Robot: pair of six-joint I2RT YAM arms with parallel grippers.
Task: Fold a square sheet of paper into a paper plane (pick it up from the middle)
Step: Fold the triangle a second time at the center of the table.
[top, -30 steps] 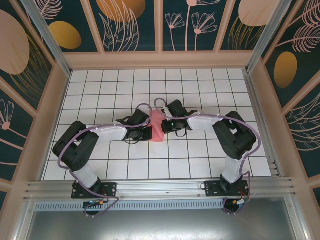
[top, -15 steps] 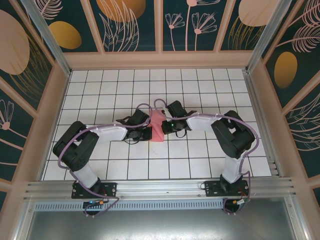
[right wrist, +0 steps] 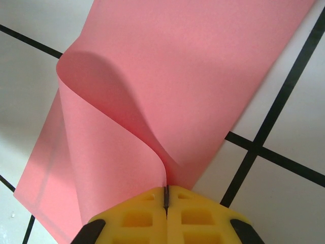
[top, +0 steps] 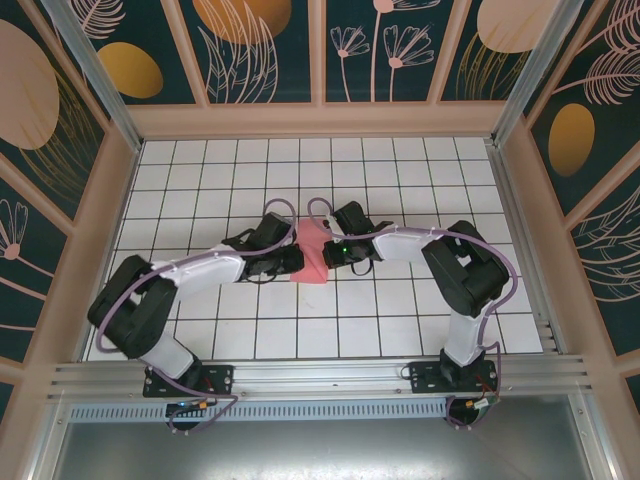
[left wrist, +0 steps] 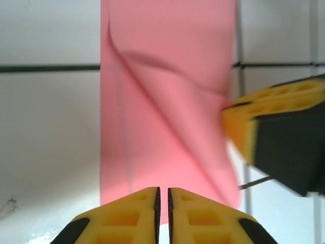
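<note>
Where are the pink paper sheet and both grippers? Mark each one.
square sheet of paper (top: 315, 260), top external view, middle of its pink face.
left gripper (left wrist: 162, 192), left wrist view, between its yellow fingertips.
right gripper (right wrist: 166, 191), right wrist view, between fingertips pinching the paper.

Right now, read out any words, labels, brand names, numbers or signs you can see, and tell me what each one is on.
No readable text in these views.
The square sheet of paper is plain pink, unprinted.
The table tiles carry only black grid lines.
The wall panels show painted flowers and leaves, no letters.
The small board by the left arm's base is too small to read.
</note>
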